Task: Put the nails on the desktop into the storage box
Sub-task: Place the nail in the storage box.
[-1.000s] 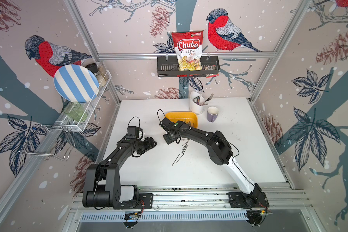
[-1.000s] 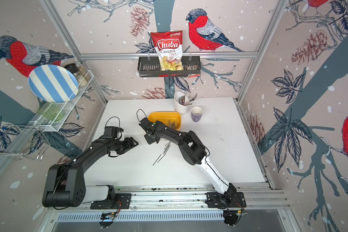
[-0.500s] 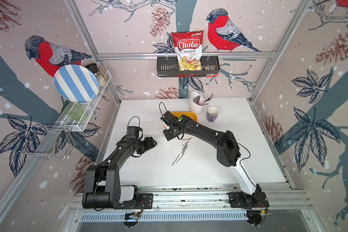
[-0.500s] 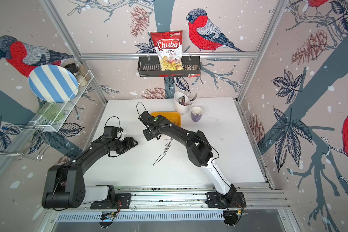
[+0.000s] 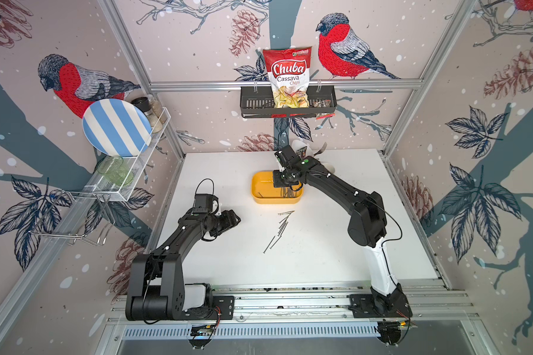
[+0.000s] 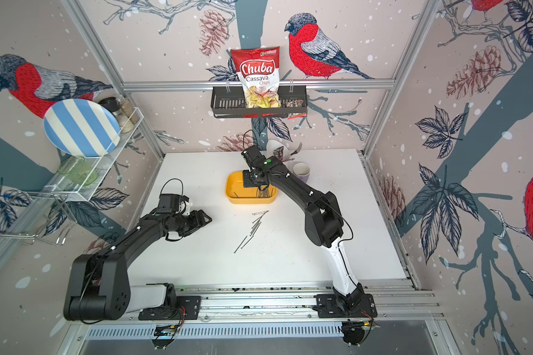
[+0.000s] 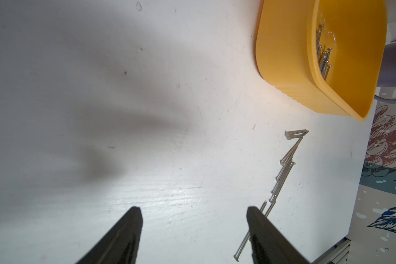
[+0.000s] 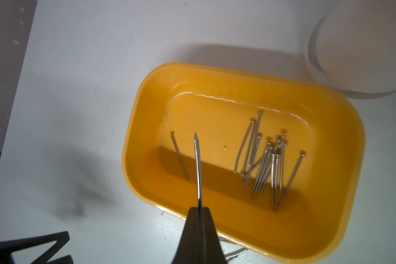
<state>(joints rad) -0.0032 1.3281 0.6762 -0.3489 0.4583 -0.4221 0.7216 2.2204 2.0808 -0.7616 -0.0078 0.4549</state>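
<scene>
A loose line of nails (image 5: 279,229) lies on the white table (image 5: 336,246). It slants from just in front of the storage box (image 5: 274,200) toward the near edge, and in the left wrist view the nails overlap end to end. More of them lie on the floor of the yellow-orange box, most in a bunch and one off by itself. The right claw (image 8: 199,209) is pinched together on a single nail (image 8: 198,166), whose pointed end juts out over the inside of the box. In both top views this claw hangs above the box's right half. The left claw (image 5: 233,219) hovers above bare table to the left of the line of nails, well apart from the box, with its jaws spread and nothing between them. Behind the box stand a mug (image 6: 301,170) and a white cutlery holder (image 6: 274,147) with a fork (image 6: 296,149) in it.
</scene>
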